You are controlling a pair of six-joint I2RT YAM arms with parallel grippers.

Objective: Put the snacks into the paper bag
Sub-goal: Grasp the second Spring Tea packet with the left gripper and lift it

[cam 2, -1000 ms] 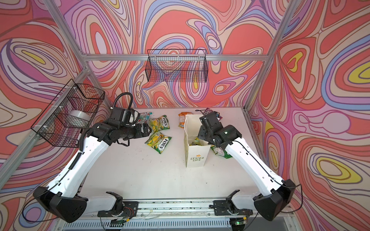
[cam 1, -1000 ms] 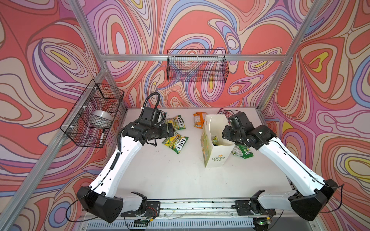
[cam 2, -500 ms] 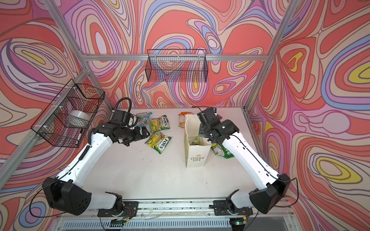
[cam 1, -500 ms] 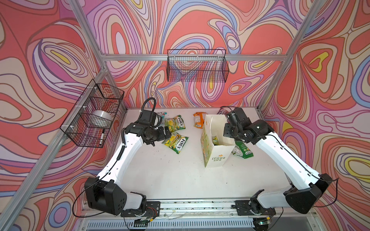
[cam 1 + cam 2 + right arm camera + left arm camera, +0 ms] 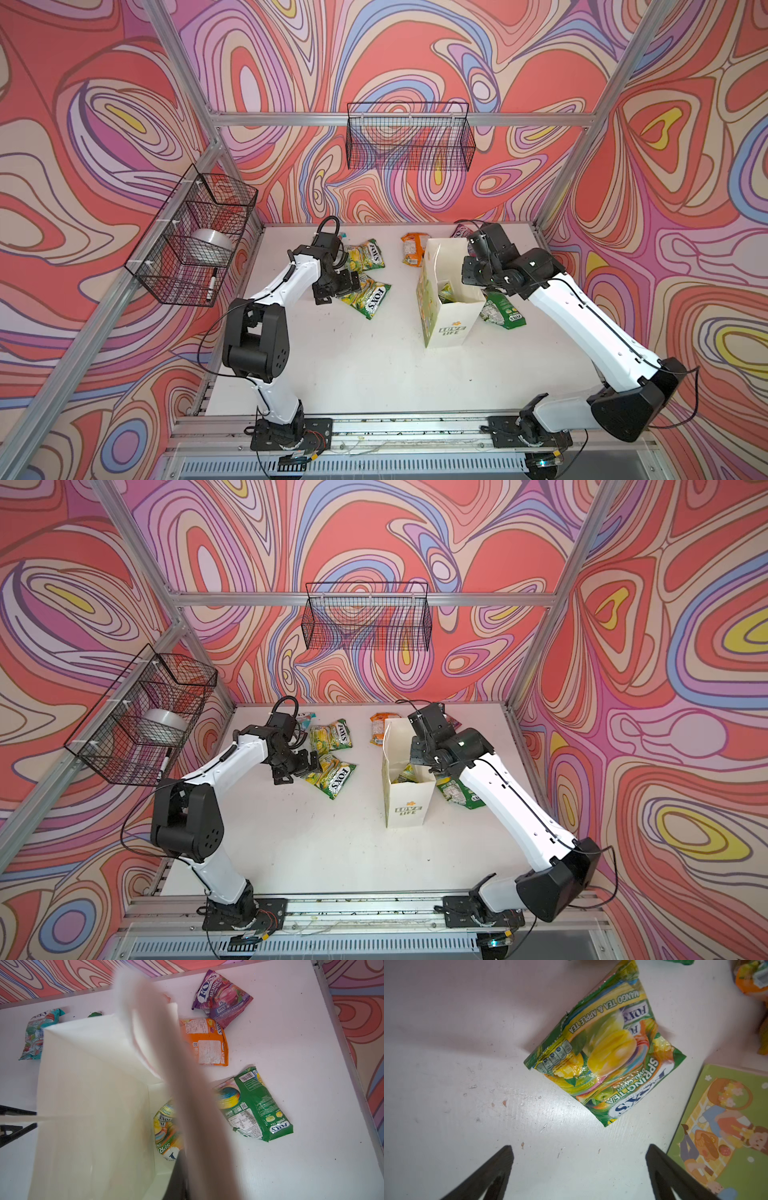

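Snacks lie mostly on the table around the bag. Spread wide, the left gripper [image 5: 580, 1147] hangs above the table, short of the yellow-green pouch [image 5: 604, 1053]. I think it should come down over the pouch's middle and pinch the crinkly foil gently.

The right gripper [image 5: 469, 276] is clenched on the rim of the paper bag [image 5: 446, 328] (useful, the mouth stands open). Inside the bag one spring-tea pouch [image 5: 166, 1126] shows. The side wire basket [image 5: 166, 286] holds a silvery roll [image 5: 210, 247] and a pen [image 5: 211, 284].
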